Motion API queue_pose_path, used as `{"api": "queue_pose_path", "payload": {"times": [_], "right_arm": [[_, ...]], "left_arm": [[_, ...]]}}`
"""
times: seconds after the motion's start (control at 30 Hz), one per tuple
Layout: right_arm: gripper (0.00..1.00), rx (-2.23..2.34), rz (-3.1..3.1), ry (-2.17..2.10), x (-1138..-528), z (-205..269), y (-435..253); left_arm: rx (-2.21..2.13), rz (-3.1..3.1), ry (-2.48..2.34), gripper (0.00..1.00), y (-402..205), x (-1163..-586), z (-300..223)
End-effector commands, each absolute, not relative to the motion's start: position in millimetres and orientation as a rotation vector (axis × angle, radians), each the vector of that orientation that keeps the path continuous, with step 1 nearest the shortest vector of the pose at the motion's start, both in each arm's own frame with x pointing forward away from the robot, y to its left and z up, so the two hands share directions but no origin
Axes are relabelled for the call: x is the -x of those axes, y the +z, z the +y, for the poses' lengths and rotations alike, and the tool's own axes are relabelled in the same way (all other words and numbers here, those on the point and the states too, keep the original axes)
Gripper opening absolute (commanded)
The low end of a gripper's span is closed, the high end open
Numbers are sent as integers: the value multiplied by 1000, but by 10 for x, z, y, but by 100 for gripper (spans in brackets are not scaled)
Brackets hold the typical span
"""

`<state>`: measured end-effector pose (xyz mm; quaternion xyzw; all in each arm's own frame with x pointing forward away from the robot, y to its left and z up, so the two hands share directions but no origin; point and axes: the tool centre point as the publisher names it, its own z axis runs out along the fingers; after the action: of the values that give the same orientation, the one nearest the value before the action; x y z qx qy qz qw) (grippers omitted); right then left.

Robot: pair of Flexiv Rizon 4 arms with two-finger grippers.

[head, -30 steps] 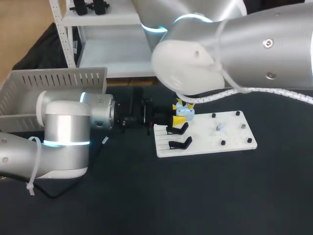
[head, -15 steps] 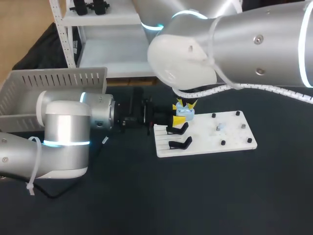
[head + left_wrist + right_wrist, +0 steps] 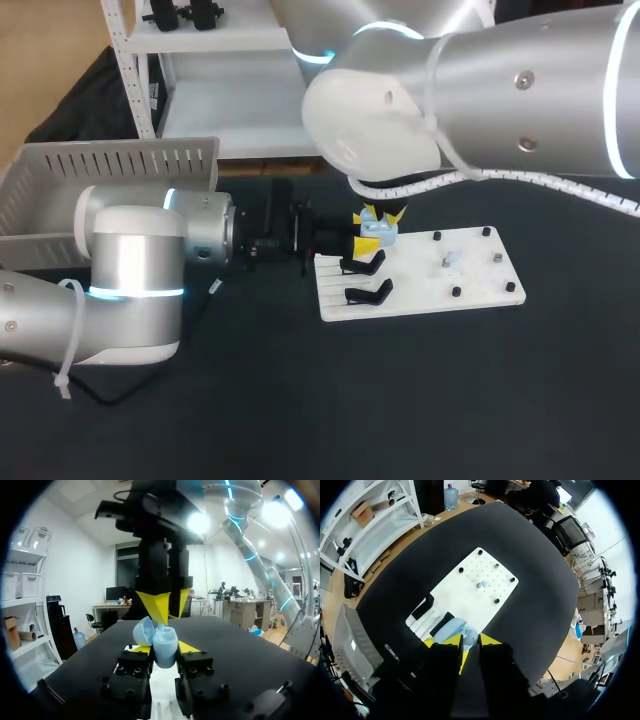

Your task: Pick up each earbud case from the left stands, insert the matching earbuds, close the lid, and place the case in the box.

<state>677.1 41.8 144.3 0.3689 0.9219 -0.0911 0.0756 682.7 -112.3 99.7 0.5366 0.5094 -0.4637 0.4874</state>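
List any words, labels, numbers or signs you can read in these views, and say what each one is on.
No text can be read in any view.
Earbud case: plain light blue, no print visible.
White board: only holes and black pegs, no marks.
Bin: slotted wall, no label visible.
Left arm and right arm: no lettering visible.

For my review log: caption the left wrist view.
Left gripper holds open blue earbud case; right gripper poised directly above.
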Motion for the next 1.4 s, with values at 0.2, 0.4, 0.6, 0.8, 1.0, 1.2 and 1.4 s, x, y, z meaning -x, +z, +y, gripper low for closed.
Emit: {"api": "queue_pose_path", "payload": {"times": [0.2,0.4,0.6,0.8,1.0,1.2,1.4], "right_arm": [[0,-1105,2764,-276,-6774,412,1415],[0,-1099,2776,-263,-6757,448,1420],[0,-1091,2780,-262,-6750,466,1422],[24,-1092,2780,-264,-6754,469,1414],[28,-1105,2785,-216,-6751,462,1489],[28,-1094,2776,-84,-6650,410,1697],[33,-937,2838,158,-6535,122,1853]], "left_arm": [[-1301,1239,-1124,0,996,-6814,-1122],[-1301,1239,-1124,0,996,-6814,-1122],[-1301,1239,-1124,0,996,-6814,-1122],[-1301,1239,-1124,0,996,-6814,-1122],[-1301,1239,-1124,0,996,-6814,-1122],[-1301,1239,-1124,0,996,-6814,-1122],[-1301,1239,-1124,0,996,-6814,-1122]]}}
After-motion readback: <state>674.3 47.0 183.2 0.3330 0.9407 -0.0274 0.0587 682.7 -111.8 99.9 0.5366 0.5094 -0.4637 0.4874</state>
